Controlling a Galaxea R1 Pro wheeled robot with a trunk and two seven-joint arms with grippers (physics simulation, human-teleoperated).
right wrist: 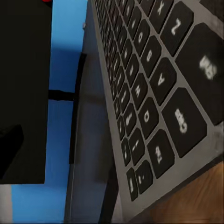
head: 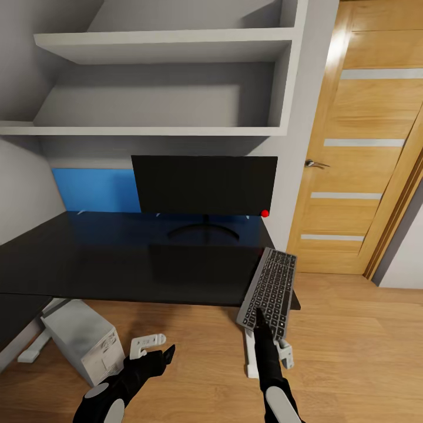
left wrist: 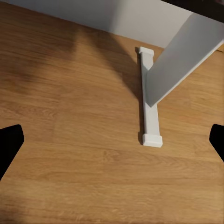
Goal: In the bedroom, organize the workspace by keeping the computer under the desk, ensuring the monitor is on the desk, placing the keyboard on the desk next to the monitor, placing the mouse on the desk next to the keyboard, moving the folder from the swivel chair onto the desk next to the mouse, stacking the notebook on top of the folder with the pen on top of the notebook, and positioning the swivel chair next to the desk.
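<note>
the glossy black table (head: 117,258) runs under grey wall shelves (head: 164,47), with a wooden door (head: 364,147) to its right. the monitor (head: 204,183) stands upright at the far middle of the table on its curved stand, the red dot at its lower right corner. a blue panel (head: 97,189) shows behind it on the left; whether this is the folder cannot be told.

the keyboard (head: 269,288) lies at the table's near right corner, turned lengthwise so one short end points at the robot and overhangs the near edge. the right pincer (head: 259,317) reaches up to that overhanging end, its dark tip over the keys. in the right wrist view the keyboard (right wrist: 154,93) is very close and tilted across the frame; how far the jaws stand apart, and whether they grip the keyboard, cannot be told.

the computer (head: 82,339) stands on the wooden floor (head: 352,341) under the table's left part, beside a white table foot (head: 147,343). the left pincer (head: 165,354) hangs low over the floor to the right of the computer, jaws spread wide and holding nothing; the left wrist view shows its two fingertips (left wrist: 9,147) far apart above bare boards and a white foot (left wrist: 150,100).
</note>
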